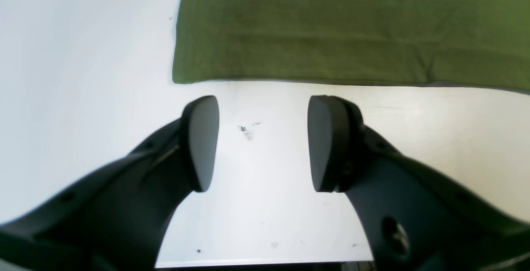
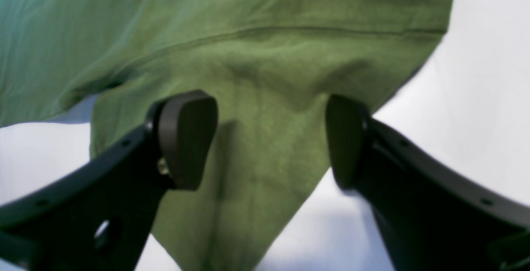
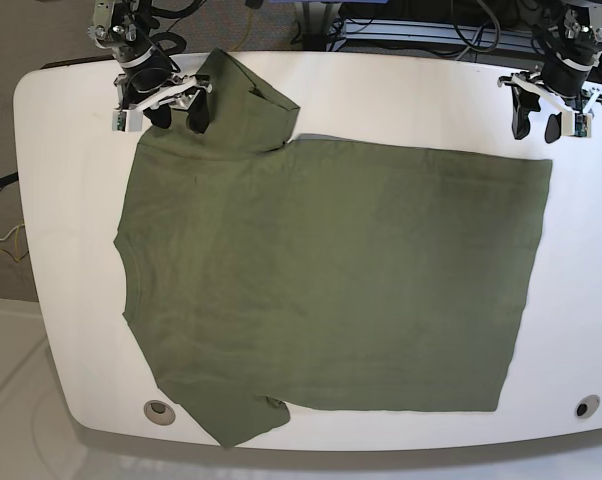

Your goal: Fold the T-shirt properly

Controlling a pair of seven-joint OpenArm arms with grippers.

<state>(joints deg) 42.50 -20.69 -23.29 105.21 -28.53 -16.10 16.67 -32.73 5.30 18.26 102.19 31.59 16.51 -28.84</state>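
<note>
base: T-shirt [image 3: 321,280] flat on desk [image 3: 71,150] | left wrist: my left jaws spread over bare desk | right wrist: right jaws spread astride sleeve

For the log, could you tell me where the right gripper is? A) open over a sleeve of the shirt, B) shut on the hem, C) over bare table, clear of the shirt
A: in the right wrist view the right gripper stands open, a sleeve of the shirt beneath it.

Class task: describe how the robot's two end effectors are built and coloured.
The left end effector and right end effector each have two matte black curved fingers with flat, rounded dark-grey pads, mounted on white brackets beneath metal wrists with black cables.
</note>
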